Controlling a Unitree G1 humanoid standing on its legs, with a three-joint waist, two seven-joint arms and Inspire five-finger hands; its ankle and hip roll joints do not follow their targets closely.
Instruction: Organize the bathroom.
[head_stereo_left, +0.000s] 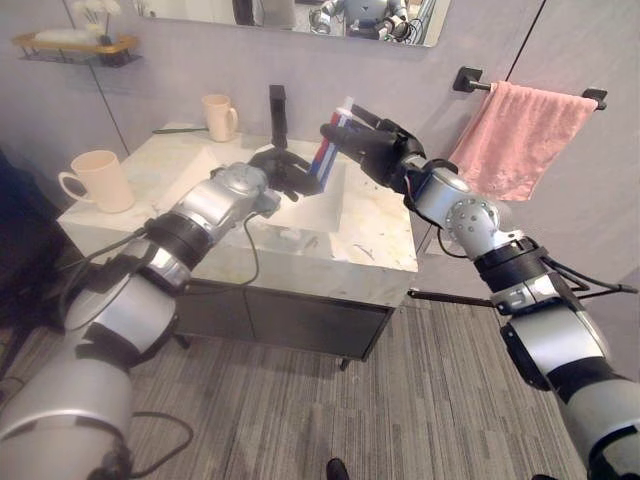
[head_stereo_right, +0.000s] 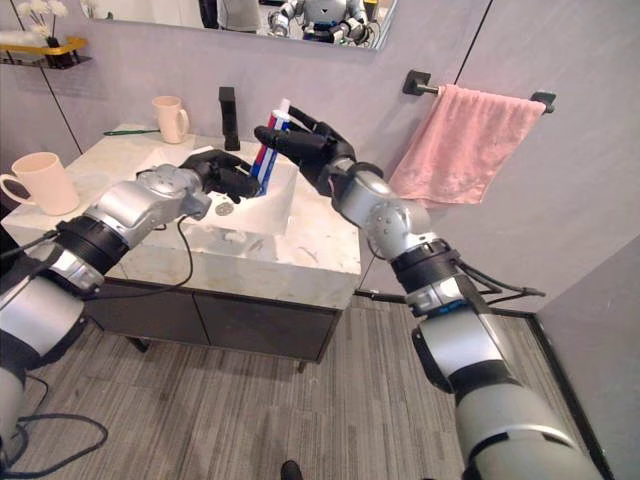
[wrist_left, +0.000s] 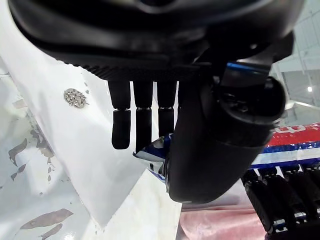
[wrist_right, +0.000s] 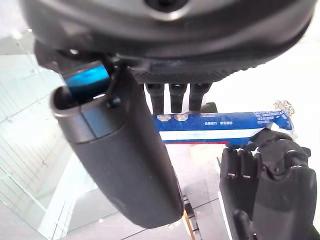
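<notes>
Above the basin of the marble sink counter, the right hand is open around the upper end of the red, white and blue toothpaste tube, thumb and fingers spread. The left hand is holding its fingers closed round the tube's lower end. The black faucet is standing just behind them; two cream mugs are sitting well apart, toward the counter's left edge.

Head eyes look down at sink; wrist views close, share toothpaste tube.
</notes>
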